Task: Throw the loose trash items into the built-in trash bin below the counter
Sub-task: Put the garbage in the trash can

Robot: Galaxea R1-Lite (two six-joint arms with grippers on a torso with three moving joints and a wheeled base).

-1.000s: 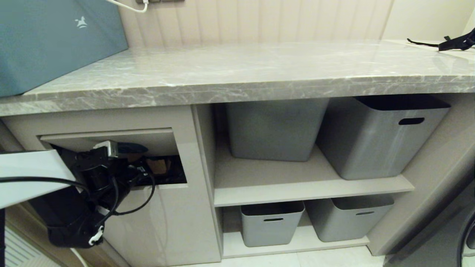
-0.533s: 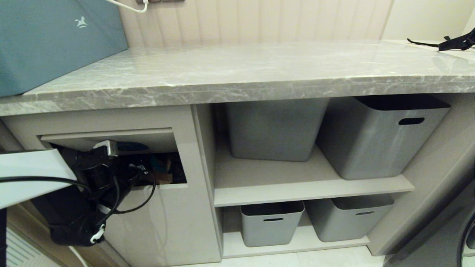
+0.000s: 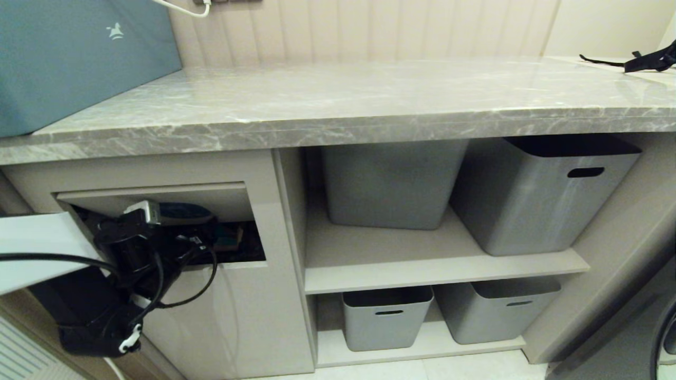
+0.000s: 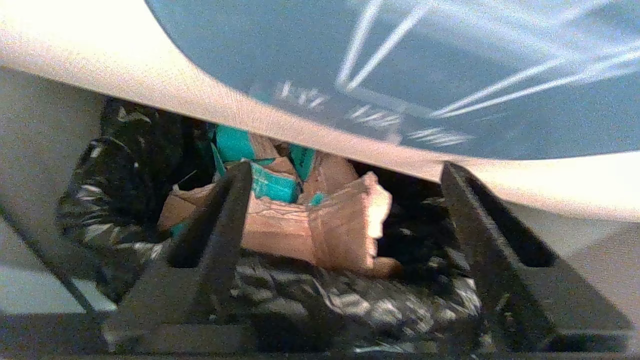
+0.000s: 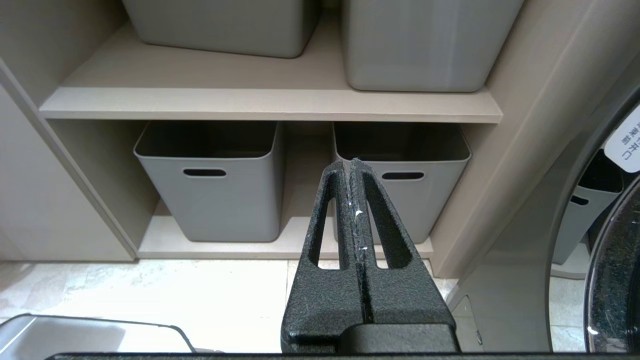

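Spanning the whole head view, the grey marble table (image 3: 338, 105) is the largest thing we see, with a teal box (image 3: 79, 58) standing on its left end and a black strap (image 3: 647, 62) lying far to the right. Under the table, beige cabinetry carries shelves with four grey storage bins (image 3: 544, 195) in two rows. On the left cabinet front sits the built-in trash bin (image 3: 158, 195), its flap tilted inward, the blue sticker (image 4: 400, 65) on the flap filling much of the left wrist view.

We find the left pincer (image 4: 345, 220) pushed into that opening, its jaws standing wide apart and holding nothing. The cardboard scraps (image 4: 320, 225) lie inside the bin on a black liner (image 4: 350, 305), beyond the fingertips and between the two jaws as the wrist camera sees them, apart from both (one scrap shows turquoise print). From the head view only a sliver of them (image 3: 229, 238) shows in the dark slot.

The right pincer (image 5: 354, 170) hangs low before the lower bins, jaws pressed together, empty.
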